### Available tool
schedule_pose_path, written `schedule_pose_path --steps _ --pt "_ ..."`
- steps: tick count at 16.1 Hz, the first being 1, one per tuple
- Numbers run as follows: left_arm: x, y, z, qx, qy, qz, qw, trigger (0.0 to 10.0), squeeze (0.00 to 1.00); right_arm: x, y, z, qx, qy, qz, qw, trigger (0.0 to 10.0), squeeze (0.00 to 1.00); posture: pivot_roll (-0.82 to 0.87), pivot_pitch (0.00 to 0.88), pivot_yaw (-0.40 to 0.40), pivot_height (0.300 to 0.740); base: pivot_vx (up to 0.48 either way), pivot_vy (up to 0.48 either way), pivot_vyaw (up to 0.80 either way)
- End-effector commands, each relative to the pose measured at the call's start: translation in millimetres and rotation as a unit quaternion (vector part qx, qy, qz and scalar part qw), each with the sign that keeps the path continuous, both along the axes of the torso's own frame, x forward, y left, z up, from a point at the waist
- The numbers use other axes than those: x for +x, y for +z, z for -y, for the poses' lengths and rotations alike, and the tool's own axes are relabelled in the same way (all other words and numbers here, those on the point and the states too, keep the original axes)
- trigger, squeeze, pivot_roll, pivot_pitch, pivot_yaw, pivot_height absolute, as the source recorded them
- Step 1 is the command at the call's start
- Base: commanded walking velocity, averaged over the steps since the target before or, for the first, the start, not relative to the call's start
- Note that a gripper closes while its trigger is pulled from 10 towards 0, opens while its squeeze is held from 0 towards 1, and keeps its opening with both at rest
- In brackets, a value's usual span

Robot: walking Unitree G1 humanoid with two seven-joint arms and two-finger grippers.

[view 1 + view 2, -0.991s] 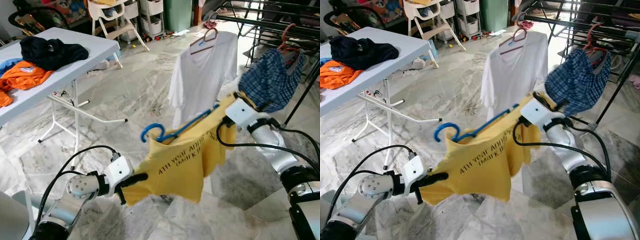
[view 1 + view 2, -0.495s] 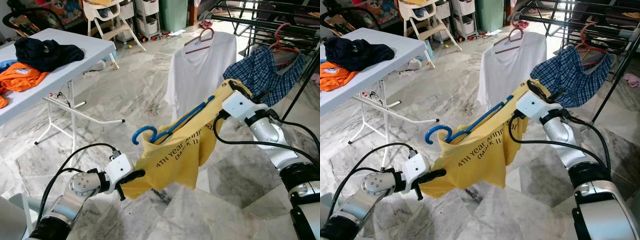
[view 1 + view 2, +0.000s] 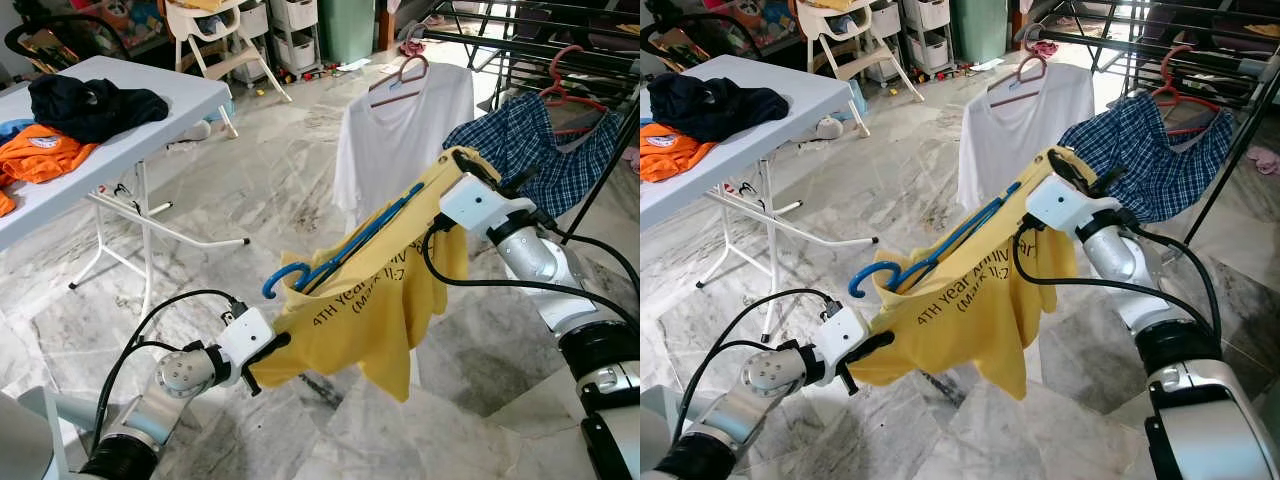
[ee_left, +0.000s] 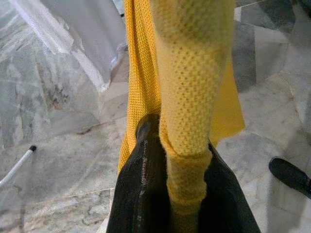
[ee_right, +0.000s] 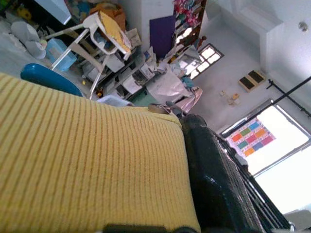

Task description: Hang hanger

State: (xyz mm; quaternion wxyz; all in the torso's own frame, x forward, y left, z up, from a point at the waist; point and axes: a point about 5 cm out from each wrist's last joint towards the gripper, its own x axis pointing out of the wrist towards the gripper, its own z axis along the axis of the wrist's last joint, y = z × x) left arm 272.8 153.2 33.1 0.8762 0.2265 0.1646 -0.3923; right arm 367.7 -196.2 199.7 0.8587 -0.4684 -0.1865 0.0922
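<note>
Both grippers, left (image 3: pixel 268 352) and right (image 3: pixel 462 165), had fingers clamped on yellow shirt (image 3: pixel 365 310), stretching it so blue hanger (image 3: pixel 340 255) stayed seated for hanging.

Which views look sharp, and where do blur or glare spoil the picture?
Left eye view: sharp, printed text legible on the yellow shirt. Left wrist view: the shirt near the black fingers is softly out of focus. Right wrist view: the window is blown out by glare.

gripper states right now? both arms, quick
Left gripper: closed on the lower edge of the yellow T-shirt.
Right gripper: closed on the T-shirt's upper end, by the blue hanger.
</note>
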Motion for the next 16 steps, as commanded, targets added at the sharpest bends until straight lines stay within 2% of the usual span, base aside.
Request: schedule_pose_path --steps 1,2,4,6,7,8,9,10,11,16 --pt "-22.6 -34.9 -32.2 0.06 0.058 -0.094 0.992 0.0 0.0 0.0 35.9 7.9 0.037 -0.01 0.068 0.997 0.0 0.0 -0.15 0.056 0.116 0.74 0.0 0.0 0.0" --pt "-22.6 -34.9 -32.2 0.06 0.058 -0.094 0.992 0.0 0.0 0.0 35.9 7.9 0.037 -0.01 0.068 0.997 0.0 0.0 -0.15 0.056 0.116 0.74 0.0 0.0 0.0" --pt "-25.8 -40.6 -31.4 0.069 0.056 -0.119 0.989 0.0 0.0 -5.2 28.6 -2.9 0.033 0.022 0.056 0.998 0.0 0.0 -0.15 0.055 0.116 0.74 0.0 0.0 0.0" --pt "-24.1 -39.7 -30.4 0.07 0.059 -0.12 0.988 0.0 0.0 -8.9 20.4 -12.7 0.049 0.043 0.041 0.997 0.0 0.0 -0.14 0.056 0.116 0.74 0.0 0.0 0.0" --pt "-22.7 -38.6 -26.8 0.066 0.054 -0.12 0.989 0.0 0.0 -13.7 14.6 -28.6 0.069 0.076 0.031 0.994 3.1 0.0 -0.15 0.055 0.12 0.74 0.0 0.0 0.0" --pt "-22.6 -38.5 -25.9 0.064 0.053 -0.121 0.989 0.0 0.0 -15.2 13.8 -33.2 0.076 0.086 0.029 0.993 3.1 0.0 -0.15 0.055 0.12 0.74 0.0 0.0 0.0" --pt "-22.5 -38.4 -20.0 0.059 0.045 -0.124 0.99 0.0 0.0 -23.6 7.7 -55.6 0.08 0.126 0.021 0.989 3.1 0.0 -0.15 0.054 0.121 0.74 0.0 0.0 0.0" --pt "-22.5 -38.8 -17.5 0.058 0.042 -0.125 0.99 0.0 0.0 -27.3 4.1 -63.7 0.086 0.138 0.013 0.987 2.5 0.0 -0.15 0.053 0.123 0.74 0.0 0.0 0.0" --pt "-22.7 -38.9 -12.6 0.055 0.032 -0.128 0.99 0.0 0.0 -33.2 -2.8 -76.6 0.1 0.155 -0.002 0.983 0.0 0.0 -0.16 0.053 0.122 0.74 0.0 0.0 0.0" --pt "-19.7 -36.2 -8.5 0.051 0.031 -0.121 0.991 0.0 0.0 -38.8 -15.6 -82.0 0.1 0.151 -0.033 0.983 0.0 0.0 -0.16 0.052 0.122 0.74 0.0 0.0 0.0"
